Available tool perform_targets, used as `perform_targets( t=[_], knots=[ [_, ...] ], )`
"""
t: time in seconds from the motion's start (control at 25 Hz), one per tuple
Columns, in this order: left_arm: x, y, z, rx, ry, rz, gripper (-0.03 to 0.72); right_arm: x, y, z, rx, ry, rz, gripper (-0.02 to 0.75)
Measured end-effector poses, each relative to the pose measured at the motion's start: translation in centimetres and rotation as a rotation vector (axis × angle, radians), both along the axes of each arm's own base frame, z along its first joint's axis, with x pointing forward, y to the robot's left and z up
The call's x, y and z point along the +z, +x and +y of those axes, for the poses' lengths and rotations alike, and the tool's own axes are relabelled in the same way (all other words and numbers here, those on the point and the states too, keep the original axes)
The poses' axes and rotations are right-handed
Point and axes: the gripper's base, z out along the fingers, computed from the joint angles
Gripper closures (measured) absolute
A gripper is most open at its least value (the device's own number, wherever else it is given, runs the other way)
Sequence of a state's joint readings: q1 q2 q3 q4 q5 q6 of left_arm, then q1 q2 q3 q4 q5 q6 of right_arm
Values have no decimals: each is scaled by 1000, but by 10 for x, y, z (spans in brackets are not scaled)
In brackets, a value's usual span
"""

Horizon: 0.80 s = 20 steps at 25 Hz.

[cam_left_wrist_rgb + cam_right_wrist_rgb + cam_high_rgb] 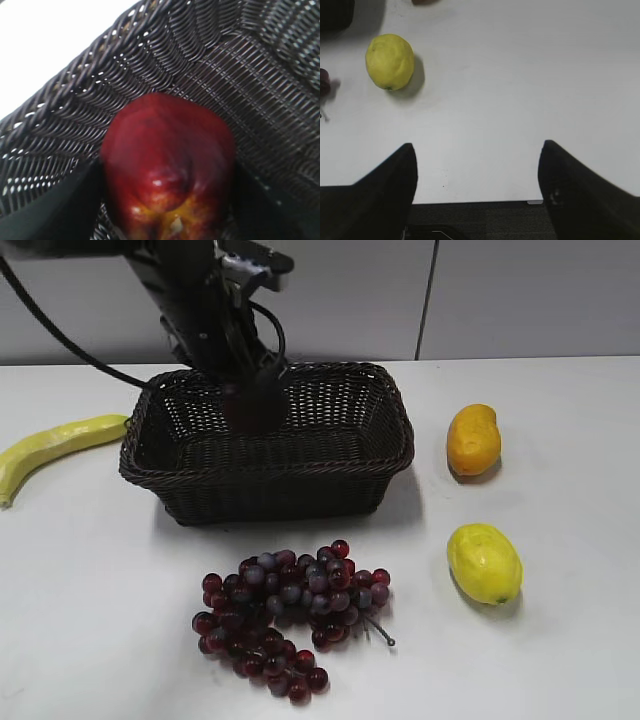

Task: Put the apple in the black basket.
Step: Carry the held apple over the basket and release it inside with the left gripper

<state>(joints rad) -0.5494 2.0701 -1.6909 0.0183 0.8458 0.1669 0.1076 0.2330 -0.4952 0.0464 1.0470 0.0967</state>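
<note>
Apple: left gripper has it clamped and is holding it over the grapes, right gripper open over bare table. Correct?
One thing is off: the apple is not over the grapes. The left gripper holds it inside the black basket, as the left wrist view shows with wicker all around it. The right gripper is open over bare table, as you said.

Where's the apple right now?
The apple is held between the left gripper's fingers inside the black basket, toward its back left in the exterior view.
</note>
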Motion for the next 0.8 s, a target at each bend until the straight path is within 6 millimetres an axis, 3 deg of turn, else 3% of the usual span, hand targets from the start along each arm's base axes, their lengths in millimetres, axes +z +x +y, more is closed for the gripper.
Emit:
perform_targets(
  t=[0.28, 0.44, 0.64, 0.8],
  knots=[
    [-36, 6, -5, 4, 24, 62, 120, 0, 0, 0, 0, 0, 0, 167],
    [-39, 6, -5, 6, 21, 67, 114, 0, 0, 0, 0, 0, 0, 167],
    [-38, 5, -5, 14, 17, 94, 8, 0, 0, 0, 0, 0, 0, 167],
    [-32, 1, -1, 27, 17, 132, 3, 0, 0, 0, 0, 0, 0, 167]
  ],
)
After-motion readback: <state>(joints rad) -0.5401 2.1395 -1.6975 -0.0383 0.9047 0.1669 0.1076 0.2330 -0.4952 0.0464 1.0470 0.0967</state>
